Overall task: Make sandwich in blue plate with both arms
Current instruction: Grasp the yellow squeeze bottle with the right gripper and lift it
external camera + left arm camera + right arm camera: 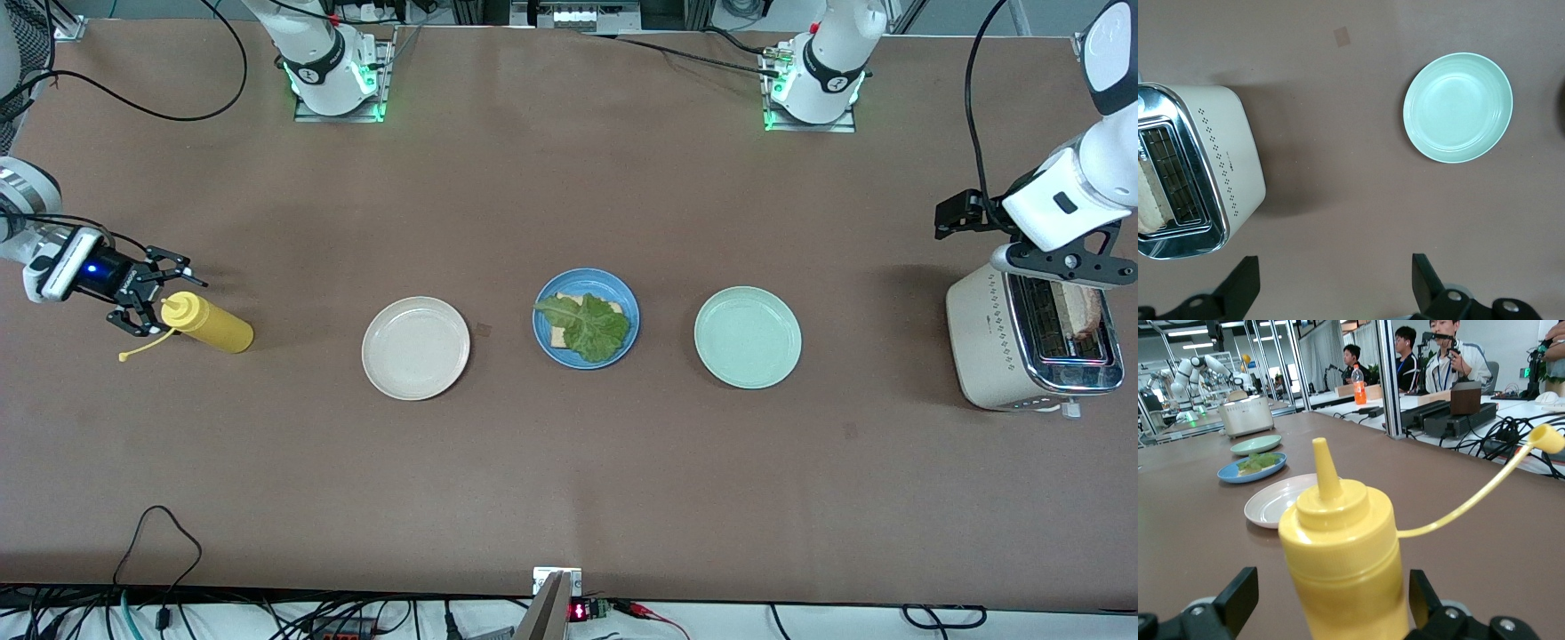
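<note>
1. The blue plate (625,300) sits mid-table between a beige plate (415,348) and a mint-green plate (748,337); the central spot is judged to let either arm reach it.
2. The sandwich is half built: one bread slice (557,337) lies on the blue plate, largely covered by a lettuce leaf (587,325). No top slice is on it yet.
3. A second bread slice (1078,308) stands in a slot of the white toaster (987,347) at the left arm's end of the table, probably the missing top.
4. The left hand (1335,283) hangs over the table just beside the toaster, fingers spread and holding nothing, apparently positioned to approach that slice.
5. The right hand (142,298), at the right arm's end, has its fingers released on either side of the neck of a yellow squeeze bottle (212,324) standing upright, cap (1546,438) off on its tether; no grip is made.
6. Writing: a small mark on the toaster's wall is too small to read; the bottle shows no label.
</note>
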Controlling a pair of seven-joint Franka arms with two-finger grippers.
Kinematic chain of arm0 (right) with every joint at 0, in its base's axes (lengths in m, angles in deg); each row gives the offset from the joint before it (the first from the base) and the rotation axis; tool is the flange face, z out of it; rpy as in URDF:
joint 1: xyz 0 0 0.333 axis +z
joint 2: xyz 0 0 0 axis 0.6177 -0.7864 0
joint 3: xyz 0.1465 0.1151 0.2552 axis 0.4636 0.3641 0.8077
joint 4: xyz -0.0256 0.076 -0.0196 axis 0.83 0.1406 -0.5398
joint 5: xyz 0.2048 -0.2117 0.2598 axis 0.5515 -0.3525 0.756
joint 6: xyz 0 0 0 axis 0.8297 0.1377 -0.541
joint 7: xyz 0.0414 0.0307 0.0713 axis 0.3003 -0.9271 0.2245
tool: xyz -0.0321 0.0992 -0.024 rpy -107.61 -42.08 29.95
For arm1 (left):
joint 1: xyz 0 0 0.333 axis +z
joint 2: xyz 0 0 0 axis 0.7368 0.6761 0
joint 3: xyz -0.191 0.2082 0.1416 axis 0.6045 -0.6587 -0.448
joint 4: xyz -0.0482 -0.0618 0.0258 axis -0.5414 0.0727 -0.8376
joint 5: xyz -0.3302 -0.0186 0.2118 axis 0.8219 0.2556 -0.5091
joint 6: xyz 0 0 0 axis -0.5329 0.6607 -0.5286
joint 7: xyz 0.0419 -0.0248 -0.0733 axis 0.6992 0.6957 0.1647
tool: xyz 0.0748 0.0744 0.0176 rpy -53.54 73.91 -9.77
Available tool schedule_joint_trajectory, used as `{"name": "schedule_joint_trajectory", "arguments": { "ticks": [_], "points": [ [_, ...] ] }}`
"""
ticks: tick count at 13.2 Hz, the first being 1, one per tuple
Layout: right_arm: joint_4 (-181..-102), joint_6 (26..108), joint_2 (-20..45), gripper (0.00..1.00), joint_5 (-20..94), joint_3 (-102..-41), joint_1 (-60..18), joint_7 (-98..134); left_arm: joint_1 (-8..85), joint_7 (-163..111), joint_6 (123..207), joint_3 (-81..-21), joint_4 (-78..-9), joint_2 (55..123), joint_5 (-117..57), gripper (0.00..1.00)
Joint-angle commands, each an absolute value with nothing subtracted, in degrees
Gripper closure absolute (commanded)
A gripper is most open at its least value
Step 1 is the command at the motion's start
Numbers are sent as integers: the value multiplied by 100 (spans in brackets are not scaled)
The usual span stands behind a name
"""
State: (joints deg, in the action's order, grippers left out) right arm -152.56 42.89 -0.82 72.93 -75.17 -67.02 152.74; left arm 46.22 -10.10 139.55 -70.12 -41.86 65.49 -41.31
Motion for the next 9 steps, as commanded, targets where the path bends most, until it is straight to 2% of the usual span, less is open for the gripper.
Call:
{"name": "schedule_joint_trajectory", "arguments": {
  "ticks": [1,9],
  "points": [
    [-15186,4146,-394,0,7628,-7403,-6803,15730,4667,-915,13936,-6997,-4120,6558,-4082,0],
    [-15090,4225,-729,0,7981,-7333,-6706,15916,4667,-915,13927,-6997,-4120,6558,-4082,0]
  ]
}}
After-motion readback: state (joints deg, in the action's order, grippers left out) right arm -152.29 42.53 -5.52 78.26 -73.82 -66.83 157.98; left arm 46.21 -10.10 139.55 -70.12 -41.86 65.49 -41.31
